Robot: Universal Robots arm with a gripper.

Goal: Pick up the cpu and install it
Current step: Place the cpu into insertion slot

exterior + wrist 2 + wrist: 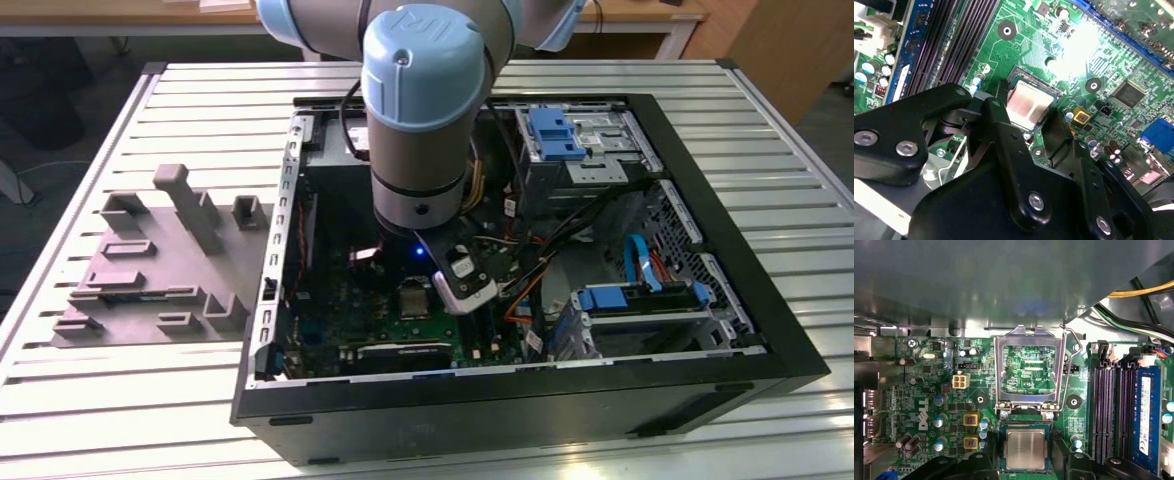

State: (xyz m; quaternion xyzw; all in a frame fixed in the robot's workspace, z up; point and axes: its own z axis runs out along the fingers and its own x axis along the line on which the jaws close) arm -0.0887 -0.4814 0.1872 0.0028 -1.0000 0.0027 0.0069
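In both wrist views the black pincer (1025, 463) stands around the cpu (1025, 447), a small flat square chip with a pale silvery-beige metal top and a thin darker rim. The chip lies level in the dark seat of the socket. Whether the pincer clamps it or stands free of it I cannot tell. The chip looks light, thin and stiff, with a smooth top that would probably slip under a pad. I judge it fragile on its underside, so the safe hold is by 2 opposite edges, kept flat. Just beyond it the silver rectangular metal socket frame (1026, 340) is hinged open over the green circuit board (929, 390). The board carries small white print and a white logo, which I leave unread. Beside the socket run black memory slots (1109, 405) and 1 blue memory stick (1146, 415) with a white label. In the exterior view the pale blue-grey robot arm (420, 100) reaches down into the open black computer case (534, 410). A grey moulded holder (147, 270) lies toward the exterior view's left on the slatted metal worktop (134, 400).
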